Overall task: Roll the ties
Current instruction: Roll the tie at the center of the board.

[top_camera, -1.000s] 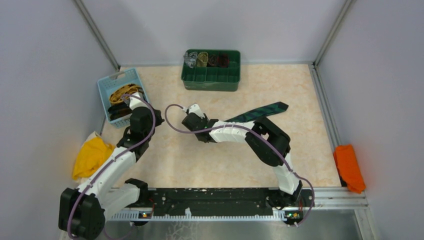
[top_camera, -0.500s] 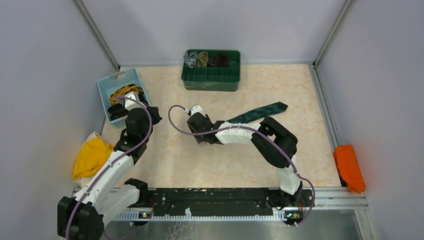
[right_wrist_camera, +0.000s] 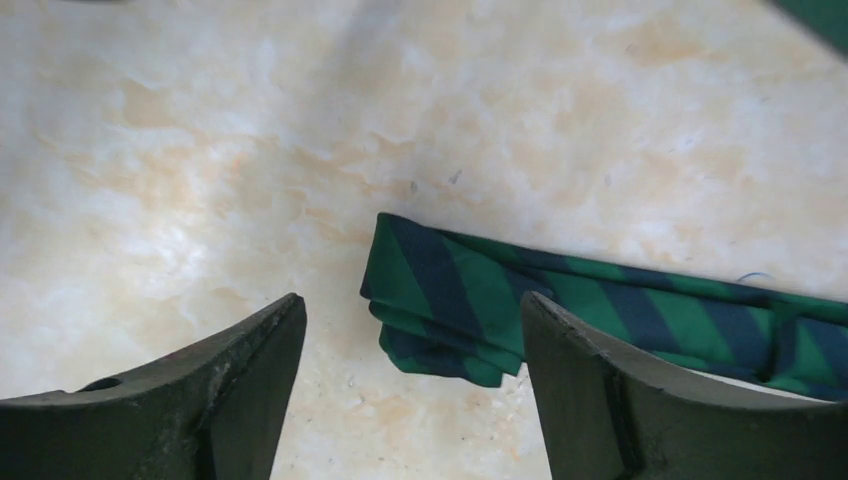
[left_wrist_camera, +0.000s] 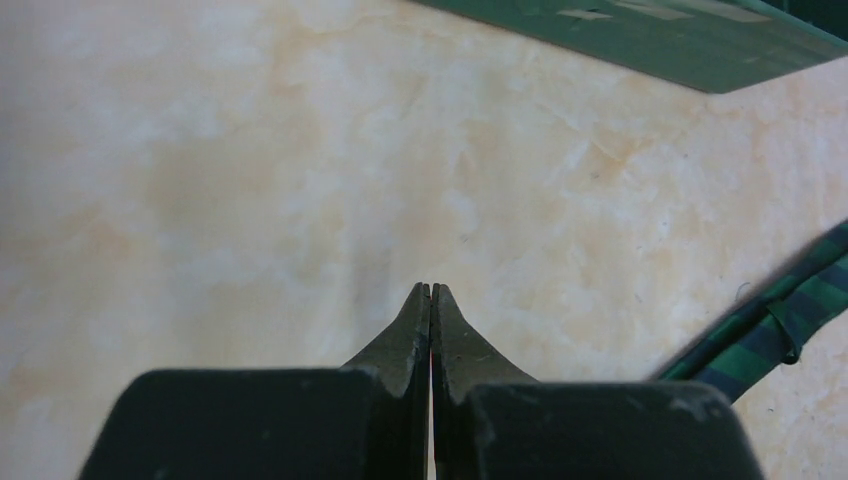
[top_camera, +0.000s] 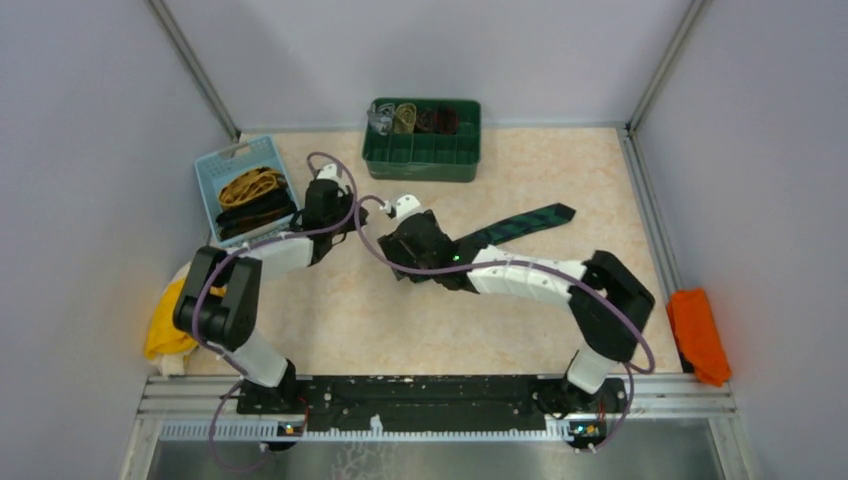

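A dark green tie with dark stripes (top_camera: 520, 224) lies slanted across the table. Its left end is folded over on itself (right_wrist_camera: 450, 290) and rests on the table below my right gripper (right_wrist_camera: 412, 300), which stands open well above it without touching. From above, the right gripper (top_camera: 408, 232) covers that end. My left gripper (left_wrist_camera: 431, 290) is shut on nothing, low over bare table just left of the tie (left_wrist_camera: 790, 320); in the top view the left gripper (top_camera: 328, 200) sits beside the right one. More ties, mustard-yellow (top_camera: 250, 184) and black (top_camera: 255, 214), lie in the basket.
A light blue basket (top_camera: 212, 168) stands at the back left. A green compartment bin (top_camera: 425, 158) at the back centre holds rolled ties (top_camera: 412, 118). A yellow cloth (top_camera: 170, 320) lies at the left edge and an orange cloth (top_camera: 698, 335) at the right edge.
My left arm has swung from the basket toward the middle, still shut. The right arm has stretched out, its elbow moving right, and its jaws have risen and now stand open above the tie's folded end.
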